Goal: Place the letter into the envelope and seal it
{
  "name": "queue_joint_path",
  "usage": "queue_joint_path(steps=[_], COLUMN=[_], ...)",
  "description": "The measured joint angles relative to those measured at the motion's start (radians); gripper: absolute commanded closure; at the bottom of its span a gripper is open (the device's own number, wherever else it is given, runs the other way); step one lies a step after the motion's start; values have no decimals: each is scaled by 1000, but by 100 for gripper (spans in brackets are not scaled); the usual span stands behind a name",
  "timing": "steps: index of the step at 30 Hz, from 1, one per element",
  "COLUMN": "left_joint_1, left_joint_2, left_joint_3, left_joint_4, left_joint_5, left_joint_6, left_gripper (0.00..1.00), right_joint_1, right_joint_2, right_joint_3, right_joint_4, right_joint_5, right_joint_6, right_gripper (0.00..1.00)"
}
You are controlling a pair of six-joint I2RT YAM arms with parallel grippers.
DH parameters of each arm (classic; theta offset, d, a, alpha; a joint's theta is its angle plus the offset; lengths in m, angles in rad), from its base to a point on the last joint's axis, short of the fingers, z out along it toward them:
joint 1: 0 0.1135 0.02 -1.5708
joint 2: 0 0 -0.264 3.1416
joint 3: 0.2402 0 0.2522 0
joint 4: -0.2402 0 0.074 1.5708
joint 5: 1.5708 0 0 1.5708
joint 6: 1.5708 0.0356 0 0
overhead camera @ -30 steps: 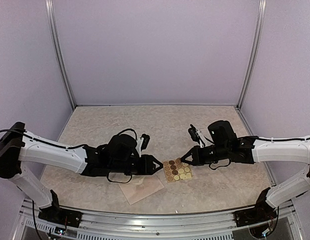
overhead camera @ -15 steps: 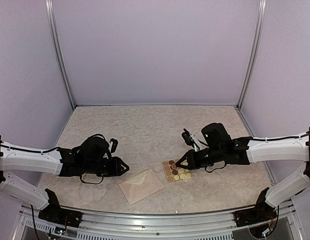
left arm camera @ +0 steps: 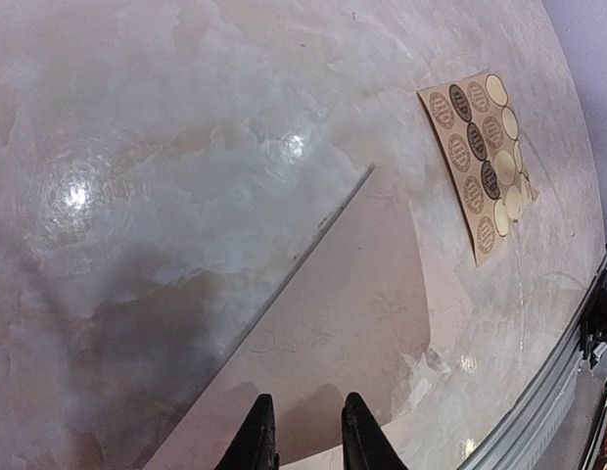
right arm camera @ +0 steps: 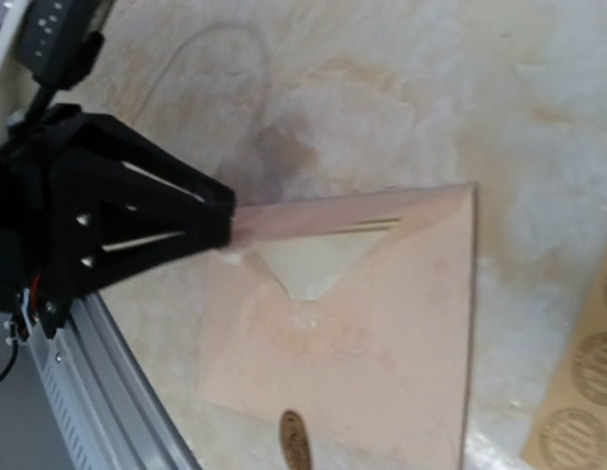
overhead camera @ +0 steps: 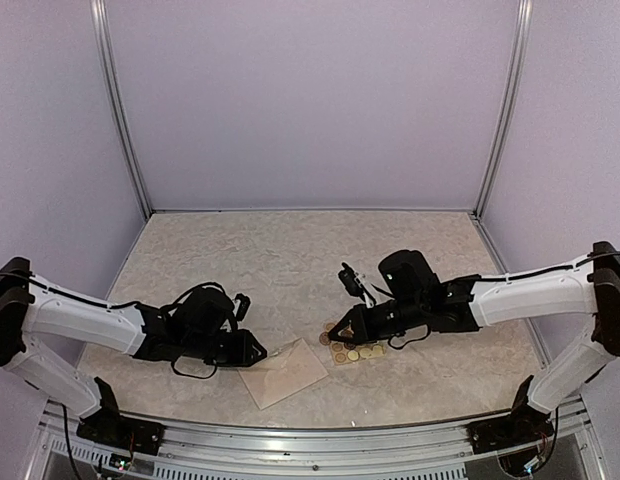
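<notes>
The cream-beige envelope lies flat near the front edge, also in the left wrist view and the right wrist view. A pale letter shows in its V-shaped mouth. My left gripper is at the envelope's left corner; its jaws stand a narrow gap apart over the paper with nothing between them. My right gripper hovers past the envelope's far right corner, pinched on a round brown sticker. Its own fingers are out of the right wrist view.
The square sticker sheet with brown and yellow rounds lies just right of the envelope, under my right arm; it also shows in the left wrist view. The metal front rail runs close in front of the envelope's near edge.
My left gripper pulled back left off the envelope, then came in to its left corner. My right gripper moved left from the sticker sheet toward the envelope.
</notes>
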Motion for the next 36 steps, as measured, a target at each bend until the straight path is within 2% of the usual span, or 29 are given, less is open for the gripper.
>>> queue_joint_path(steps=[16,36], left_joint_1=[-66,-77], left_joint_2=[124,134], left_joint_3=[0,-5], left_joint_4=[83,108], left_joint_5=[-7,-32], left_joint_6=[-7,-9], left_gripper=[82,83], right_joint_1=[59,85], right_joint_2=[166,412], right_joint_3=[69,207], right_joint_4=[71,132], right_joint_5=[-54,-152], right_joint_6=[45,68], right_gripper=[100,100])
